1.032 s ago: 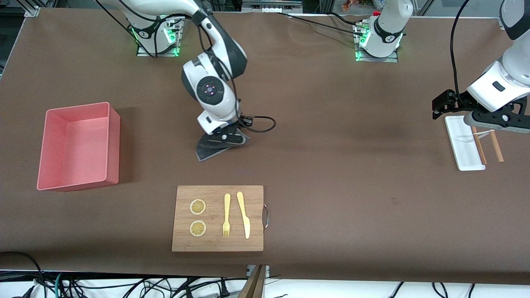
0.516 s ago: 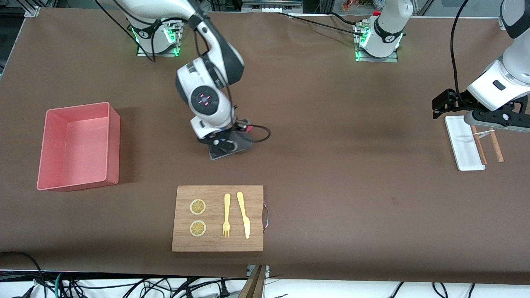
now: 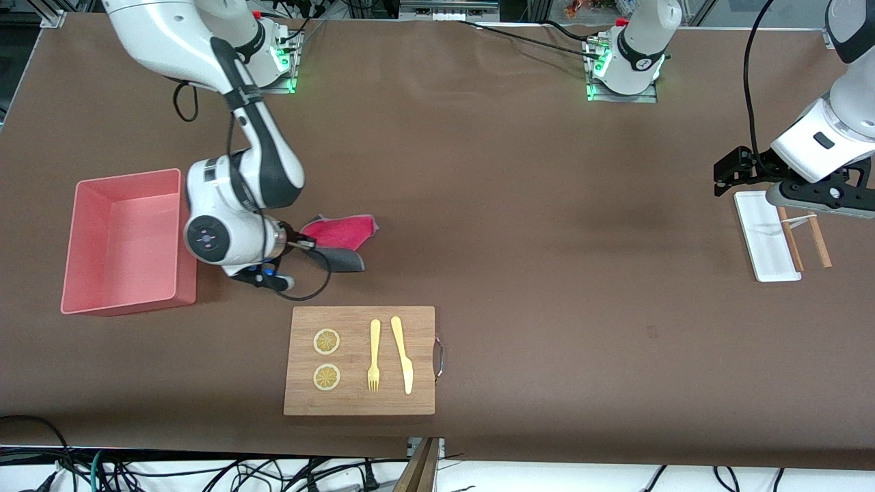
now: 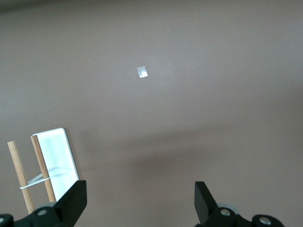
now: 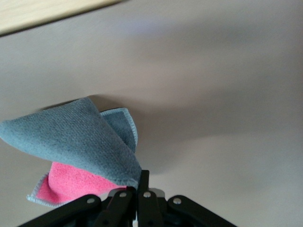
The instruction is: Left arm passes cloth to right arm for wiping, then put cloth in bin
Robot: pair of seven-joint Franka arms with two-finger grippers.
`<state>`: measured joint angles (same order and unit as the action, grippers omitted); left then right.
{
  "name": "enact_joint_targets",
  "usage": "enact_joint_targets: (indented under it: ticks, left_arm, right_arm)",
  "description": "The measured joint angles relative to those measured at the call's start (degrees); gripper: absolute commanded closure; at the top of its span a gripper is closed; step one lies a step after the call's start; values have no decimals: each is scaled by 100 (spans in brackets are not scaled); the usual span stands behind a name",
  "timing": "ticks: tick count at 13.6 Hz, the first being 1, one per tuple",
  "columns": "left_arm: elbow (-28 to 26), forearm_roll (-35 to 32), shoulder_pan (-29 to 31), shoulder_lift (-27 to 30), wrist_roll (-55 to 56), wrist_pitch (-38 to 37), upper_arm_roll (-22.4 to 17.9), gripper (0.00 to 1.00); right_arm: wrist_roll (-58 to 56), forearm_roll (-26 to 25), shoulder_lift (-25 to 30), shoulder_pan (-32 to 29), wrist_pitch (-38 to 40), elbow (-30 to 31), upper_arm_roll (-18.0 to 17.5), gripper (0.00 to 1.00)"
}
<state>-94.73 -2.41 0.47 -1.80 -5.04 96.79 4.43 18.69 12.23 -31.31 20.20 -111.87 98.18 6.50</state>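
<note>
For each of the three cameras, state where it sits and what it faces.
Front view: high across the table, facing both arm bases; shows both arms, bin, board.
Left wrist view: on the left arm, looking down past the open left gripper at the white tray.
Right wrist view: behind the shut right gripper, on the cloth.
Front and right wrist views share the cloth.

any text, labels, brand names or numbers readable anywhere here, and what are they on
None can be read.
The arm bases carry small round marks, too small to make out.
The small pale tag on the table shows no legible print.
The cloth, bin and wooden board show no writing.
</note>
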Motion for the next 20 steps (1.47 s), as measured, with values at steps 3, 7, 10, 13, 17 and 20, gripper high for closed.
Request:
enact_joint_targets:
  ticks: [3, 7, 10, 13, 17, 20]
  left_arm:
    - [1, 0, 0, 0, 0, 0, 0, 0]
    - [3, 0, 0, 0, 0, 0, -1, 0]
    - [14, 0, 0, 5, 0, 0, -1, 0]
    - [17, 0, 2, 8, 0, 0, -4, 0]
    - [18, 0, 4, 8, 0, -30, -10, 0]
    - [19, 0, 6, 8, 0, -37, -17, 0]
  right_arm:
    - [-1358, -48, 0, -411, 2, 38, 391, 100]
    - [-2807, -62, 1, -615, 5, 45, 939, 100]
    - [-3453, -70, 51, -614, 301, -92, 1289, 100]
    - [-3553, -306, 261, -611, 1473, -760, 1488, 100]
    - [-3810, -438, 481, -596, 3175, -1882, 1897, 100]
    - [-4457, -580, 490, -599, 3673, -2308, 2355, 100]
